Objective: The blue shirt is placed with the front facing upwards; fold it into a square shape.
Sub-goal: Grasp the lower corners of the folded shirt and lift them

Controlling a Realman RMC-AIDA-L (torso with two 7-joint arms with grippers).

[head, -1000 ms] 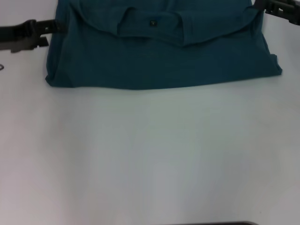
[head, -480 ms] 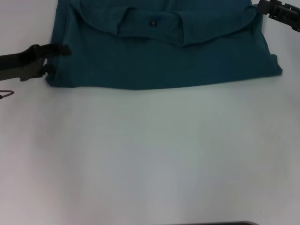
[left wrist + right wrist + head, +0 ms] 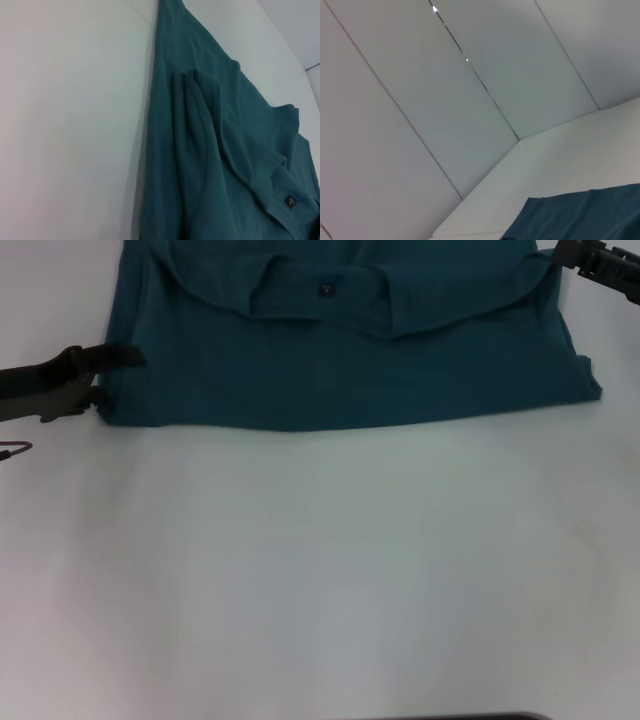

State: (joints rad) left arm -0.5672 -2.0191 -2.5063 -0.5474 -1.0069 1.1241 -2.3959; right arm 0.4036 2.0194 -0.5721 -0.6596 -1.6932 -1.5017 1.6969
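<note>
While blue shirt (image 3: 340, 350) lies folded, left pincer (image 3: 120, 365) touches its edge, spread.

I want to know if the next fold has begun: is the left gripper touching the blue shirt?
Cannot tell. In the head view the left gripper overlaps the left edge of the blue shirt, but contact or hover is unclear; the left wrist view shows no fingers.

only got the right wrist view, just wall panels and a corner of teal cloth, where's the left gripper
observer: The left gripper is at the left edge of the dark teal-blue cotton T-shirt, by the corner nearest the robot.
operator: and the right one
observer: The right gripper is at the shirt's far right corner.
operator: collar showing?
observer: Yes, the ribbed collar with its small dark tag faces up on the folded shirt's far middle.
</note>
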